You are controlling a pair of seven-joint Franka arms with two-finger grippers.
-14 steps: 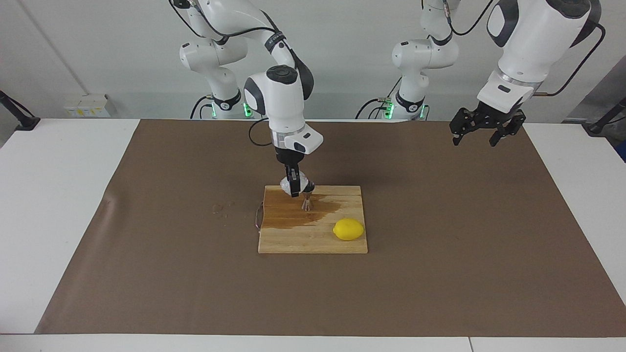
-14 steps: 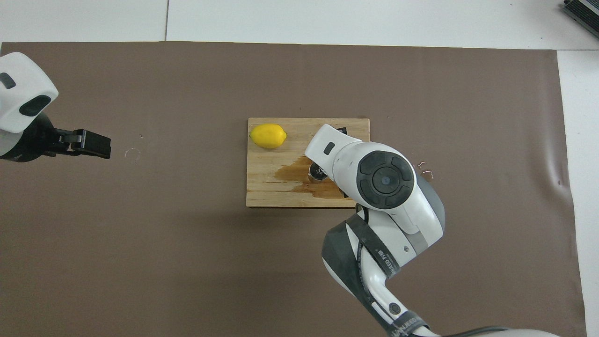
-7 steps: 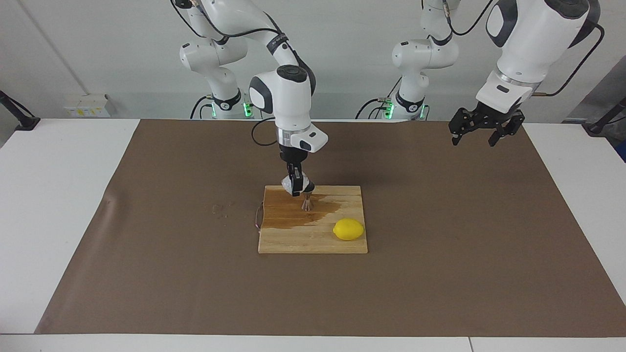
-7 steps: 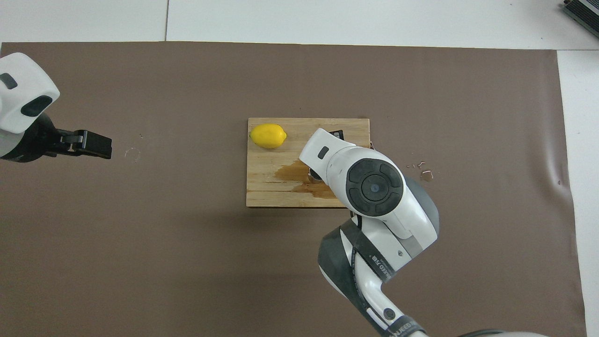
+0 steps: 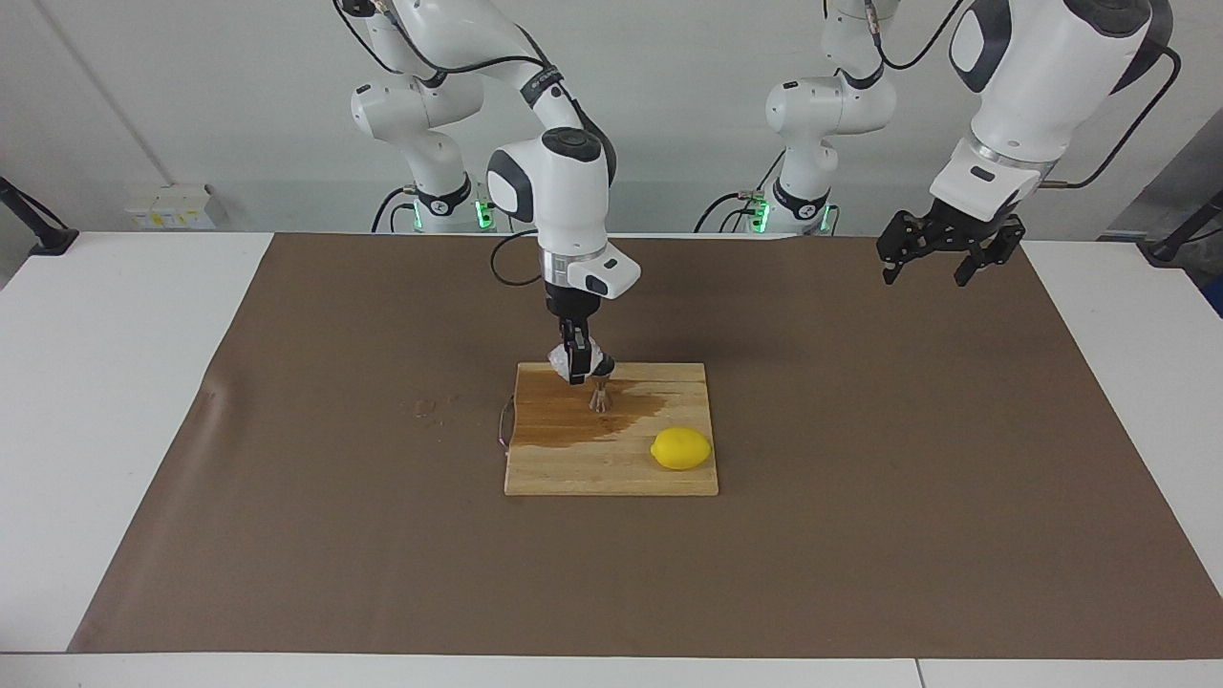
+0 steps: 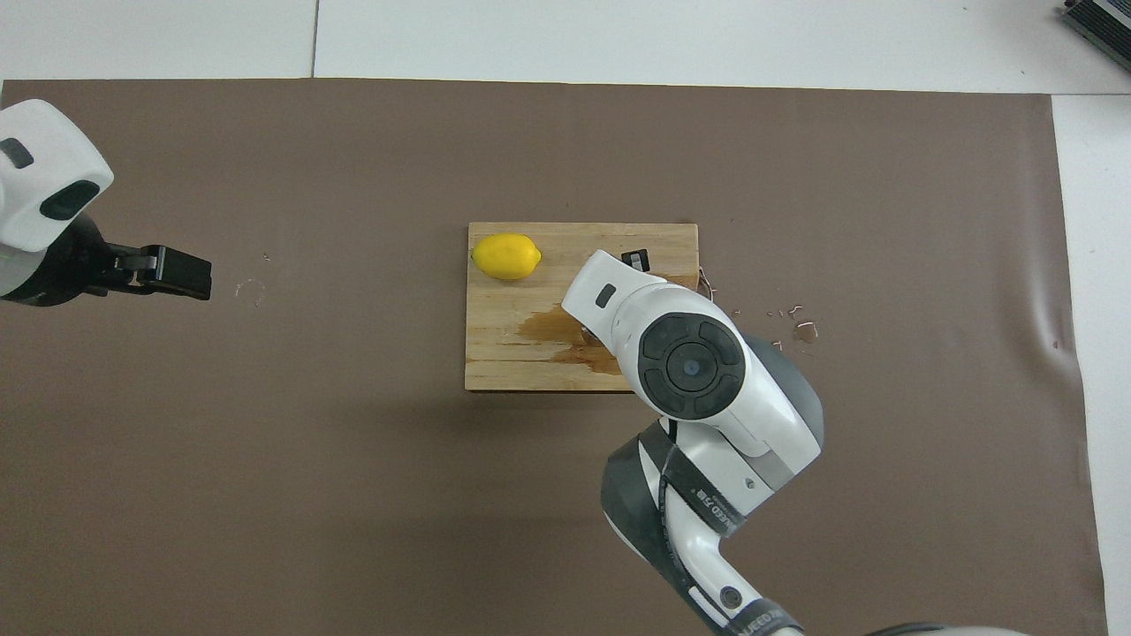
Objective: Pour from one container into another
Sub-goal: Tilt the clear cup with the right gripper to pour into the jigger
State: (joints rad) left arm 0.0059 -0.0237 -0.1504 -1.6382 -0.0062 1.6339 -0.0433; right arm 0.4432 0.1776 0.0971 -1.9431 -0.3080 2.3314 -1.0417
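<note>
On the facing view, the brown mat [image 5: 287, 535] has lots of bare room at the right arm's end; a few wet drops [image 5: 430, 408] sit on it just beside the board [image 5: 611, 473]; the board lies in the middle of the mat, flat, with its long side running from one arm's end to the other; a dark wet patch [image 5: 573, 420] covers the part of it nearer the robots; the right claw [image 5: 576, 368] points down over that part and is shut on the cup [image 5: 581, 361]; the cup is held up in the air, tipped over on a slant, its mouth leaning down toward the jigger [image 5: 599, 396]; the jigger stands upright on the wet patch, its long way going straight up and down, its round rim on top, just under the cup; whether cup and rim touch I cannot tell; the lemon [image 5: 680, 448] lies on its side near the board's corner farther from the robots, toward the left arm's end, apart from the jigger; past the board the mat is bare again; the left claw [image 5: 938, 265] waits high over the mat's edge near the robots, its jaws spread wide and holding nothing.
</note>
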